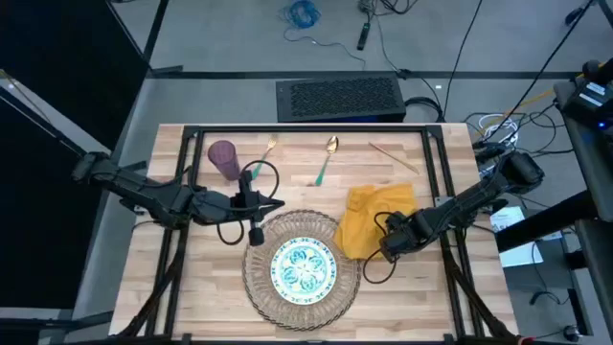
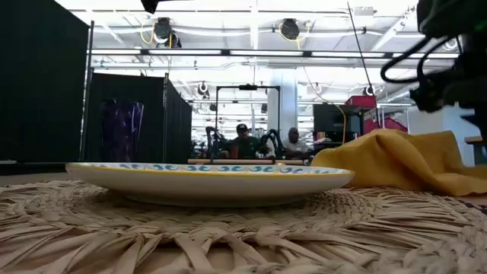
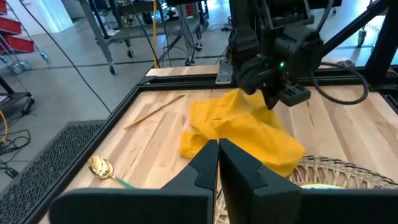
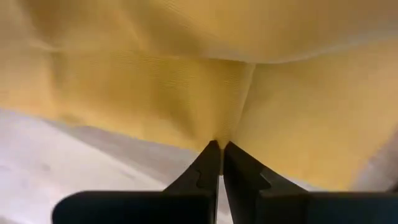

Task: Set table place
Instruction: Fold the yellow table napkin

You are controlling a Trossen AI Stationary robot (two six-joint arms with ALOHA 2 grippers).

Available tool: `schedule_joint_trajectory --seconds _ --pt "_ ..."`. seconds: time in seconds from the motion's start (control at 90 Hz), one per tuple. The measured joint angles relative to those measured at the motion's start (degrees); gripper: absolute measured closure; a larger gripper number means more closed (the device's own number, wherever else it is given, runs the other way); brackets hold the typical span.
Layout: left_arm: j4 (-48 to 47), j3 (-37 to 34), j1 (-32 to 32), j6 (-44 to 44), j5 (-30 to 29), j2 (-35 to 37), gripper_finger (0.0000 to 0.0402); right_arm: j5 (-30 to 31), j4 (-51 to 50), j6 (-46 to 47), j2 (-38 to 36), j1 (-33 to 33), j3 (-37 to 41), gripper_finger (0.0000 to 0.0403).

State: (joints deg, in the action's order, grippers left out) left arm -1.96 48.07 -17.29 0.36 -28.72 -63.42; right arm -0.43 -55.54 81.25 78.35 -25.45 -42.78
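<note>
On the near half of the table [image 1: 192, 287] the round woven mat [image 1: 259, 287] already lies, and the white plate with teal pattern [image 1: 303, 267] sits in its middle, so this part of the place looks done. The rest is, as I judge, still to arrange. The purple cup [image 1: 223, 158] stands at the far left, the fork [image 1: 261, 156] lies just beside it, and the spoon [image 1: 326, 158] lies near the far middle, all well apart from the mat. A thin wooden stick [image 1: 393, 158] lies at the far right.

The yellow napkin [image 1: 375, 218] is a crumpled heap just to the right of the mat, touching its edge. The right gripper [image 1: 391, 245] is at the near right border of this cloth. In the right wrist view its fingers are pressed together, and a fold of the cloth [image 4: 217, 134] meets their tips, so it seems to pinch the napkin edge. I think the napkin is now being handled and must still be spread flat and put beside the plate.

The left gripper [image 1: 276, 204] waits over the far edge of the mat, and its fingers [image 3: 202, 163] are closed on nothing.
</note>
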Motion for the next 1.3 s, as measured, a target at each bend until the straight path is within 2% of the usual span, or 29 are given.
schedule_joint_trajectory --seconds 0.122,0.489,0.733,0.878,1.056,1.167,1.3 --pt "0.0 0.0 0.0 0.0 0.0 0.0 0.0402 0.8 -8.0 -1.3 0.0 0.0 -6.0 0.0402" --pt "0.0 0.0 0.0 0.0 0.0 0.0 0.0402 11.1 -33.8 -3.1 -0.1 1.2 -25.4 0.0403" --pt "0.0 0.0 0.0 0.0 0.0 0.0 0.0402 21.4 -34.5 -8.3 -1.0 4.4 -31.8 0.0403" --pt "-0.1 0.0 0.0 0.1 0.0 0.0 0.0402 25.3 -30.8 -14.9 -0.9 7.2 -32.1 0.0403" --pt "-0.1 0.0 0.0 0.3 0.0 0.0 0.0402 37.7 -23.4 -21.9 -1.7 11.6 -32.1 0.0403" --pt "-0.1 0.0 0.0 0.1 0.0 0.0 0.0402 38.0 -11.9 -34.2 -1.6 14.7 -32.1 0.0403" --pt "-0.7 0.0 0.0 0.1 0.0 0.0 0.0402 37.9 3.1 -46.1 -1.6 13.9 -32.1 0.0403"
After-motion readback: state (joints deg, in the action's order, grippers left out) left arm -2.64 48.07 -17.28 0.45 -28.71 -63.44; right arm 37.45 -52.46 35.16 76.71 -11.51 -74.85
